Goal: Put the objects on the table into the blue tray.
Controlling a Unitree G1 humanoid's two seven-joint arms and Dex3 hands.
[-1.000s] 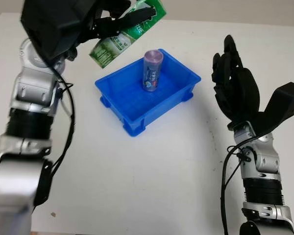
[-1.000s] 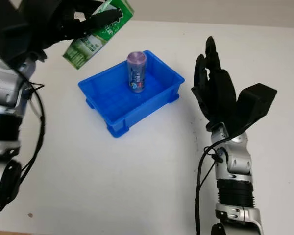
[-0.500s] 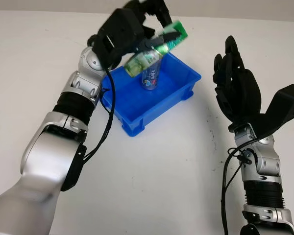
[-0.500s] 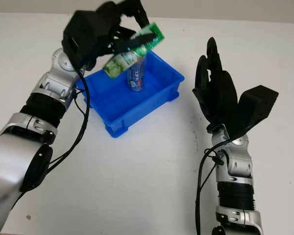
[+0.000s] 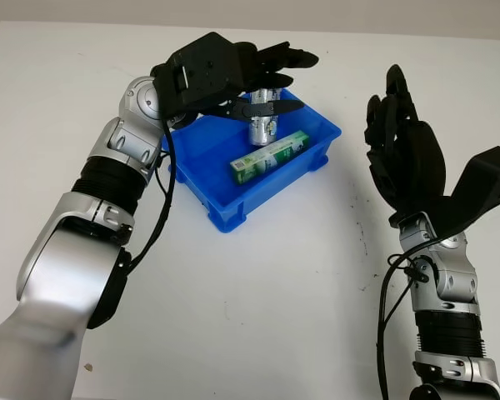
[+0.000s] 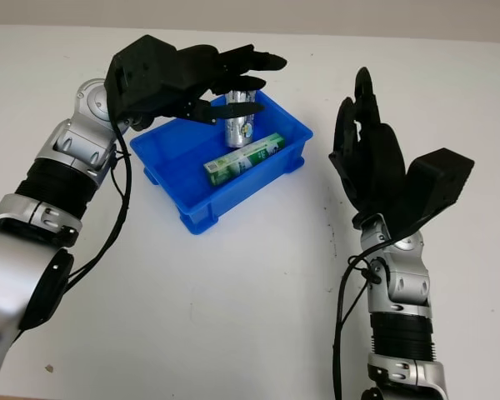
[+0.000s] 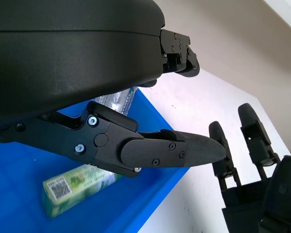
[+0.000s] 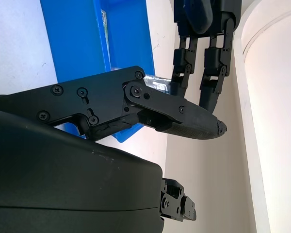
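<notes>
The green carton (image 5: 269, 156) lies in the blue tray (image 5: 212, 197) beside the upright can (image 5: 263, 125); left hand (image 5: 246, 79) hovers above, fingers open and empty. Best lift straight up, clear of the can

Left hand (image 5: 258, 79) hangs over blue tray (image 5: 225, 212); upright can (image 5: 262, 129) blocks its far half.

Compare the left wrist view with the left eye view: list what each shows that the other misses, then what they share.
Left wrist view alone: the QR-style code on the green carton's end. Left eye view alone: the whole blue tray. Both: the open left hand above the tray, the carton lying inside, and the open right hand raised beside it.
</notes>
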